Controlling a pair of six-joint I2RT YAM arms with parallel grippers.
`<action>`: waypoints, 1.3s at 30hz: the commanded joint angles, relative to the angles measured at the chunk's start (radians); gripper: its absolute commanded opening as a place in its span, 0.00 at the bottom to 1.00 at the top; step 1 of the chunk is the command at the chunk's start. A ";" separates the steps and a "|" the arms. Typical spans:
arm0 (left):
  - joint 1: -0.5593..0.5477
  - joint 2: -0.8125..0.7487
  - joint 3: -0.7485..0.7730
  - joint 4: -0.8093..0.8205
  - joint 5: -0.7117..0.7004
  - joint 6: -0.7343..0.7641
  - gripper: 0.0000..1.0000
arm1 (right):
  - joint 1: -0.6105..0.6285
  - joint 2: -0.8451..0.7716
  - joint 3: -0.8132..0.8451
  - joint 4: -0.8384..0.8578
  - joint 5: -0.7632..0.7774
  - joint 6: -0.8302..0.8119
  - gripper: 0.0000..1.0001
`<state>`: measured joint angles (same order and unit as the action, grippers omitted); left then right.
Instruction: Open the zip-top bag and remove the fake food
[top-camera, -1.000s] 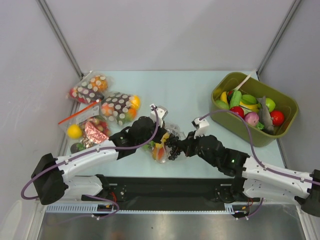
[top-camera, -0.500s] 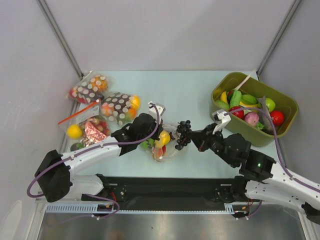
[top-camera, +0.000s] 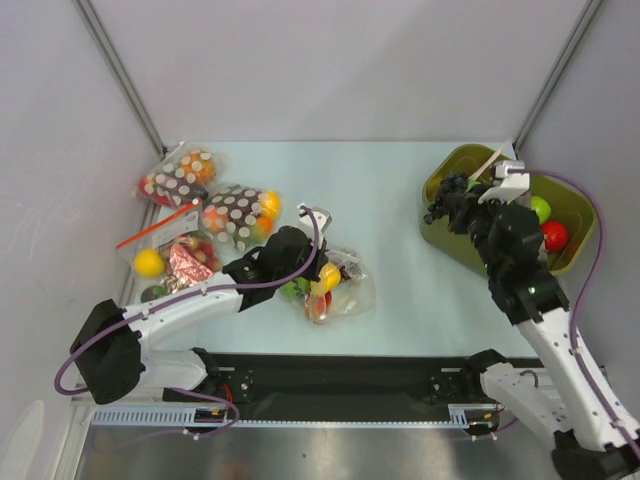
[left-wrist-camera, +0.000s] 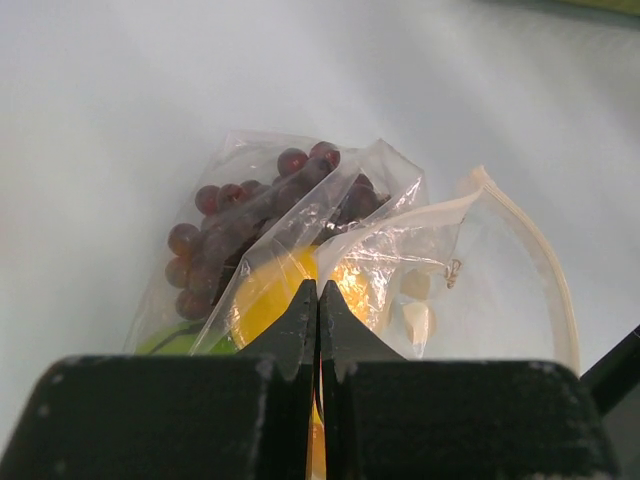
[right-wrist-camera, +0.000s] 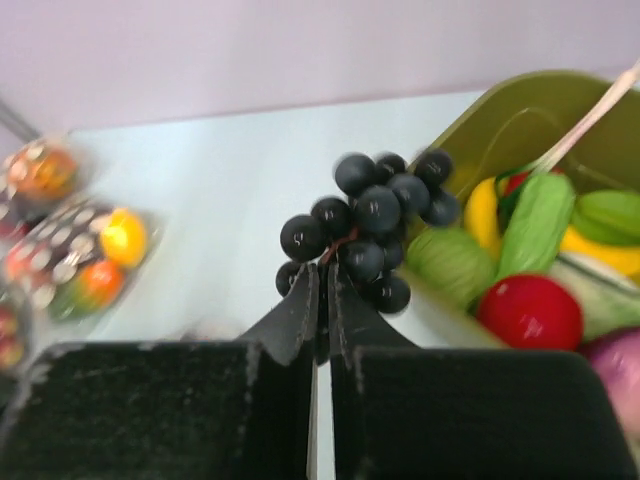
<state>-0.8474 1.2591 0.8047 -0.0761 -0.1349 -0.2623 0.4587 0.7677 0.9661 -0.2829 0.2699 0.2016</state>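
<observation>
Top view: the zip-top bag (top-camera: 345, 285) is seen lying at lower centre of the table (top-camera: 380, 190), its left edge pinched by the left gripper (top-camera: 310, 273). The right gripper (top-camera: 458, 203) is clamped on a dark grape bunch (top-camera: 440, 200), held over the left rim of the green bin (top-camera: 445, 240) at upper right. L wrist view: jaws are closed on bag film, w/ purple grapes (left-wrist-camera: 225, 235) and a yellow fruit (left-wrist-camera: 265, 300) seen inside. R wrist view: the bunch is gripped at frame centre, bin contents at right.

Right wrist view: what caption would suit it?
Right gripper holds a dark grape bunch beside the olive bin.
</observation>
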 joint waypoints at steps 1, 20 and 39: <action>0.007 -0.039 0.014 0.021 0.015 -0.014 0.00 | -0.273 0.091 0.045 0.094 -0.292 0.007 0.00; 0.007 -0.099 -0.021 0.009 0.024 -0.008 0.00 | -0.499 0.438 0.102 0.272 -0.281 -0.011 0.03; 0.007 -0.067 0.005 0.025 0.046 0.000 0.00 | -0.436 0.282 0.115 0.157 -0.457 0.006 0.68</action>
<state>-0.8474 1.1950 0.7914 -0.0772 -0.1047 -0.2619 -0.0250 1.1126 1.0626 -0.1127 -0.0990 0.2077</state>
